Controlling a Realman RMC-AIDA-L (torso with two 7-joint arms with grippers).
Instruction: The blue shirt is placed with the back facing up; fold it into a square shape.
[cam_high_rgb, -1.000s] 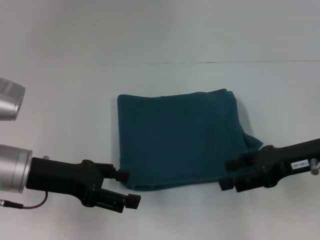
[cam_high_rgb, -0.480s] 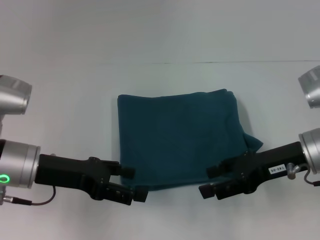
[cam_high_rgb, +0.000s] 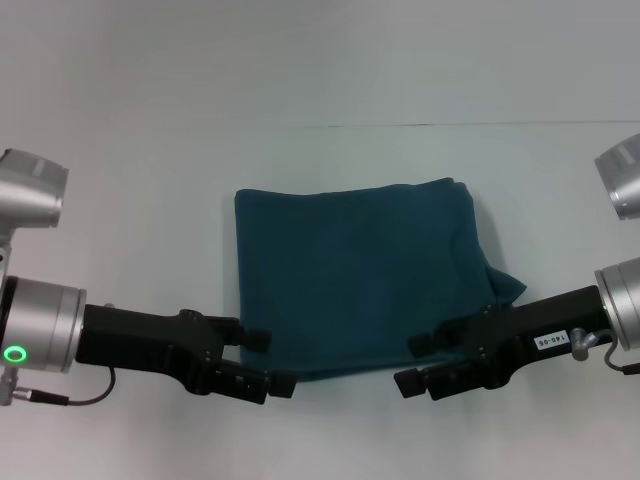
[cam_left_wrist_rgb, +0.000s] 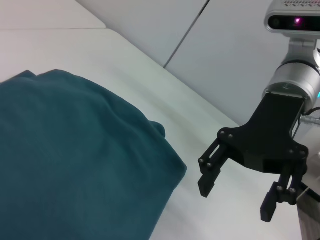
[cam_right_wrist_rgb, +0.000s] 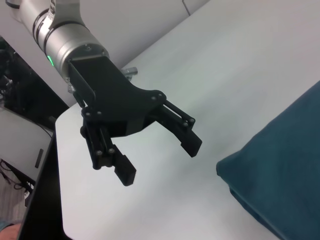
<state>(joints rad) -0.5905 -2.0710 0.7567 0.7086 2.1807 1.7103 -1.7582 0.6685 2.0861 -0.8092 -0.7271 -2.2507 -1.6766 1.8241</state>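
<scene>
Here, in the head view, the blue shirt (cam_high_rgb: 358, 277) lies in the middle of the white table (cam_high_rgb: 150, 180) as a folded, roughly rectangular block, plain side up, a little wider across the robot than it is deep, with a small flap of cloth sticking out at its right side. The left gripper (cam_high_rgb: 268, 362) stands at the near left corner of the block and the right gripper (cam_high_rgb: 417, 362) at the near right corner, both pointing inward toward each other — so the near edge of the shirt runs between the two, and each arm is about equally close to its own corner. The shirt is beyond the jaws, on the far side, and no finger is closed on cloth. In the left wrist view, the shirt fills the lower part and the right gripper (cam_left_wrist_rgb: 236, 190) shows farther off, just past the rounded corner of the cloth, its two fingers clearly apart and holding nothing. In the right wrist view, the left gripper (cam_right_wrist_rgb: 160, 159) is seen the same way, its jaws spread wide, near the shirt's corner but not touching it. I judge that the next move is to take the near edge at both corners — the long axis lies left to right.
</scene>
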